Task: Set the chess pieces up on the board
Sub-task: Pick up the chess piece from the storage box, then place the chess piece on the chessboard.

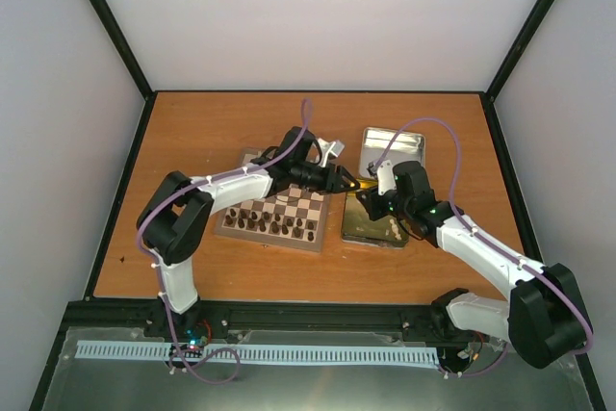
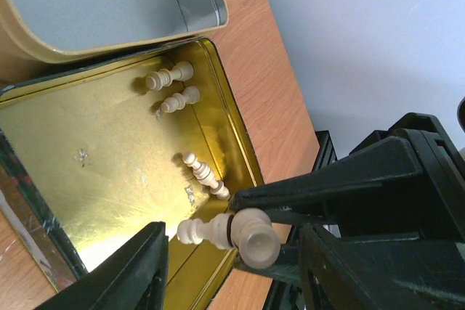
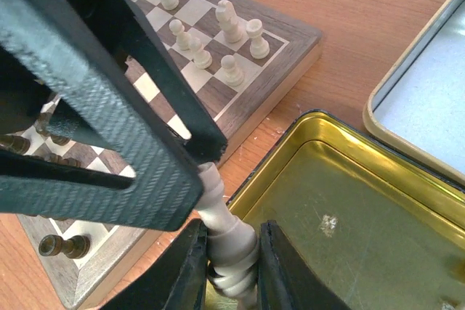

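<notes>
Your right gripper [image 3: 232, 260] is clamped on a cream-white chess piece [image 2: 231, 234], holding it sideways over the gold tin's [image 2: 87, 157] 10 o'clock corner, just off the board's [image 3: 287, 38] 3 o'clock edge. Your left gripper [image 2: 234, 231] is partly open, its fingers straddling that same piece with a gap on either side. Loose cream pieces [image 2: 168, 76] lie in the tin. Others [image 3: 232, 30] stand at the board's far end, with dark brown pieces [image 1: 269, 225] at 6 o'clock. The silver lid [image 2: 94, 5] sits at the tin's 12 o'clock.

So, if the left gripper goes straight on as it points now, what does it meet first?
Probably the cream chess piece in the right gripper; behind it, the gold tin.
</notes>
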`<action>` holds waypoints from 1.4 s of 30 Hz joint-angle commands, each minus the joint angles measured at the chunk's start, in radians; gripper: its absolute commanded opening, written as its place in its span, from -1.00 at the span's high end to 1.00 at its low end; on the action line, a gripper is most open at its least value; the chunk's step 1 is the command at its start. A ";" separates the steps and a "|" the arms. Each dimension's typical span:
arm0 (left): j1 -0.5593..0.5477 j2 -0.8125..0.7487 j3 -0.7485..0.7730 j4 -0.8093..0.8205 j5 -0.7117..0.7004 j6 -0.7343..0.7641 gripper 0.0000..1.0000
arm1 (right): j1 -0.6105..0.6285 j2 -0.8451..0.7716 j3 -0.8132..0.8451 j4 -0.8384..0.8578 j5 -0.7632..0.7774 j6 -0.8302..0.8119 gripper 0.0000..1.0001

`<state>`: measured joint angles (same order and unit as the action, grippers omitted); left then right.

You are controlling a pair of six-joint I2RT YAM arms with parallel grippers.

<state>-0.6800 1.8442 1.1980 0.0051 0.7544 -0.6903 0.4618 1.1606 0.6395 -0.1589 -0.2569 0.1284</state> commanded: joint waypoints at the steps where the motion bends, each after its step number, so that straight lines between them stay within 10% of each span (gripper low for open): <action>1: -0.010 0.025 0.053 0.050 0.041 -0.026 0.06 | 0.009 -0.002 -0.002 0.036 -0.024 -0.008 0.61; 12: -0.014 0.039 0.053 0.072 0.091 -0.033 0.75 | 0.009 0.030 0.017 0.010 0.014 0.001 0.52; 20: -0.015 0.038 0.055 0.044 0.012 0.041 0.87 | 0.009 0.079 0.046 -0.101 0.061 0.054 0.13; 30: -0.014 0.028 0.057 0.014 -0.024 0.060 0.90 | 0.009 0.093 0.028 -0.098 0.114 0.083 0.62; 42: -0.015 -0.042 0.030 -0.077 -0.240 0.136 0.92 | 0.009 0.150 0.046 -0.185 0.176 0.218 0.70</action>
<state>-0.6857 1.8736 1.2182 -0.0216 0.6369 -0.6266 0.4664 1.2697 0.6666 -0.2874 -0.1123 0.2752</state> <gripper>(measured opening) 0.119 0.139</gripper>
